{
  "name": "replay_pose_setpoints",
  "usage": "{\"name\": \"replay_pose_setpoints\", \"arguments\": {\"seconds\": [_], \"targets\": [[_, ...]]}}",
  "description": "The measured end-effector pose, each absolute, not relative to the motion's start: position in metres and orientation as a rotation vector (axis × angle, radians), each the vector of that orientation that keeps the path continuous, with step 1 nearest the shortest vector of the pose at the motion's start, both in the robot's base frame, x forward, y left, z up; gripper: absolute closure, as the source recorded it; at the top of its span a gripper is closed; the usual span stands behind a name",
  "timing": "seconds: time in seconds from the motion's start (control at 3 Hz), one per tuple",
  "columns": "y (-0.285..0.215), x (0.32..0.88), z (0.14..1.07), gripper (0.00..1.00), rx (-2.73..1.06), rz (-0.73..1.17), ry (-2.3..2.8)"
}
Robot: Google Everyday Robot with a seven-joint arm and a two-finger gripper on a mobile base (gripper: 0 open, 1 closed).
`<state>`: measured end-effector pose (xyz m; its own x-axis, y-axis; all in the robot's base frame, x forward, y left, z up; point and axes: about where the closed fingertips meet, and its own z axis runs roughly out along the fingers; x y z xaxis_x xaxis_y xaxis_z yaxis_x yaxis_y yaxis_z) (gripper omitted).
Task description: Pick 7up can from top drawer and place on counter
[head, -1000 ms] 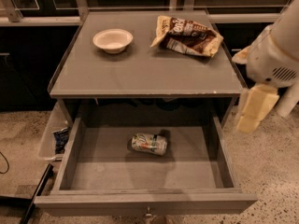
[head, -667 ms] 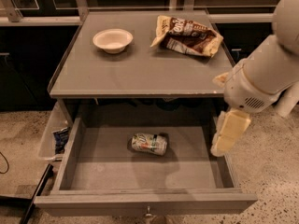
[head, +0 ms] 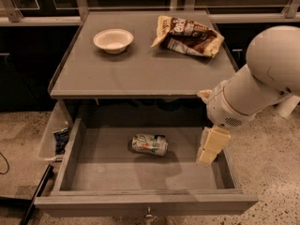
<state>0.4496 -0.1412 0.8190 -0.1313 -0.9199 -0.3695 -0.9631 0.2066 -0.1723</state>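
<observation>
Right, gripper (head: 209, 149) hangs over the open top drawer (head: 108, 175), empty, spread fully open; 7up can (head: 149, 144) lies apart, view-left of it.

The matt plastic gripper (head: 207, 156) is hanging over the right side of the matt wooden top drawer (head: 103, 172), where the 7up can (head: 149, 144) is showing glossy metal; the bench (head: 140, 74) is looking smooth and matt.

One high camera looks down from the front, close over the surface (head: 140, 71) and top drawer (head: 103, 170); the gripper (head: 211, 148) hangs over the drawer's right side.
</observation>
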Motion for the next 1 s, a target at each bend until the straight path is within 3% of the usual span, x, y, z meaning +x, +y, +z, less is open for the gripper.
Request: {"name": "replay_pose_setpoints", "arguments": {"seconds": [1.0], "targets": [[-0.11,0.471,0.73,0.0,-1.672,0.358,2.07]]}}
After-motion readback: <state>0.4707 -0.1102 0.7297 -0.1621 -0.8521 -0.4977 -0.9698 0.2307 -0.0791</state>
